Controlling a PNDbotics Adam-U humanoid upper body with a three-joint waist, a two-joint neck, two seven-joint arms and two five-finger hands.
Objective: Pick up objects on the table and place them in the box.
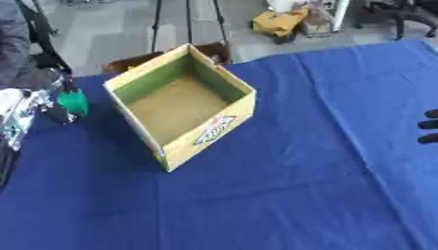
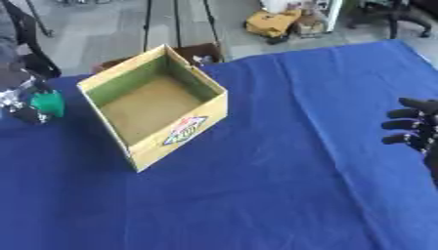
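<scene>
An open yellow cardboard box (image 1: 209,129) with a green inner wall stands askew on the blue cloth, left of centre. I see only its bare brown floor inside. My left hand (image 1: 38,107) is at the left edge, beside the box's left wall, with its fingers curled round a small green object (image 1: 74,101). At the right edge, my right hand (image 2: 415,128) hovers over the cloth, well apart from the box. Its dark fingers are relaxed, point left and hold nothing.
The blue tablecloth (image 1: 299,185) covers the whole table, with its far edge just behind the box. Beyond that edge, a brown carton (image 1: 214,49) sits on the floor, with a yellow bag (image 1: 278,22) and stand legs farther back.
</scene>
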